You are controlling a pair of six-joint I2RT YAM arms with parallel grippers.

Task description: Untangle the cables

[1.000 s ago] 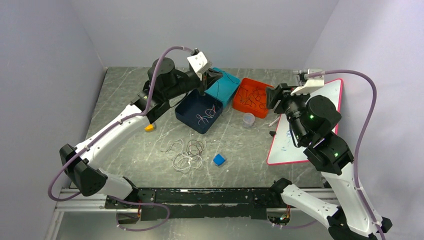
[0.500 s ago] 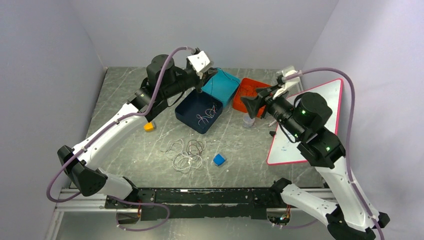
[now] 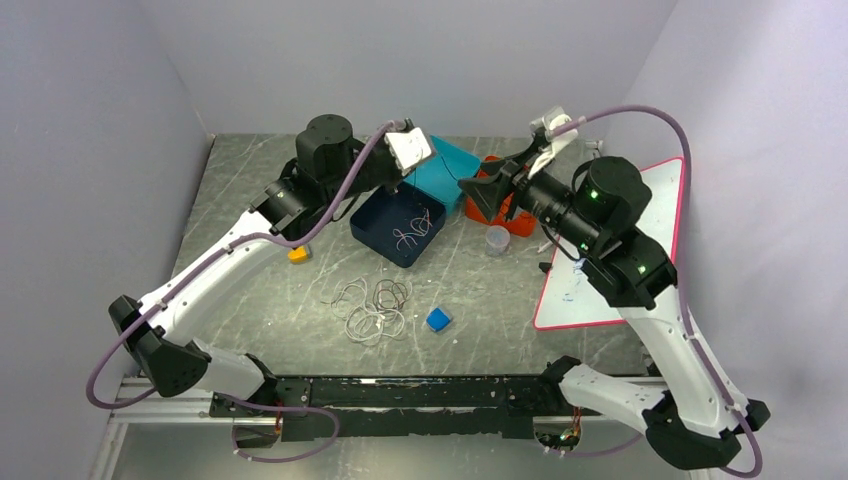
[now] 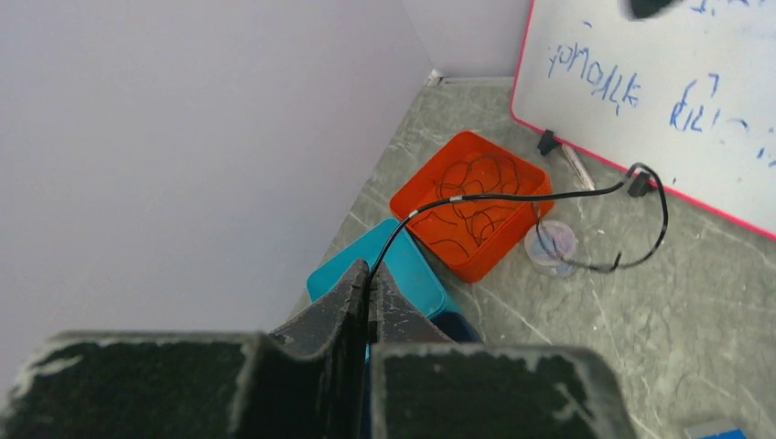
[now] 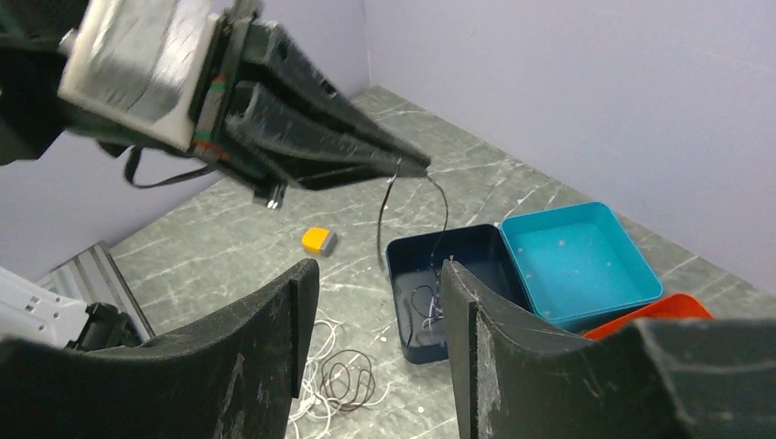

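Note:
My left gripper [image 3: 407, 176] is shut on a thin black cable [image 4: 512, 195] and holds it in the air above the navy box [image 3: 372, 232]. In the left wrist view the cable runs out from the fingertips [image 4: 369, 274] and loops over the orange bin [image 4: 416, 224]. In the right wrist view it dangles [image 5: 384, 219] from the left gripper [image 5: 416, 167]. My right gripper [image 3: 476, 198] is open and empty, pointing at the left gripper [image 5: 375, 288]. A tangle of whitish and dark cables [image 3: 375, 308] lies on the table. More cables lie in the navy box [image 3: 412, 228] and the orange bin [image 4: 471, 192].
A teal box [image 3: 452, 166] sits between the navy box and the orange bin [image 3: 512, 222]. A small clear cup [image 3: 497, 240], a blue block [image 3: 438, 319] and a yellow block [image 3: 298, 254] lie on the table. A pink-edged whiteboard [image 3: 610, 270] lies at the right.
My right arm has swung left from over the whiteboard, its open gripper now close to the left gripper. The left gripper has turned slightly right, still holding the black cable.

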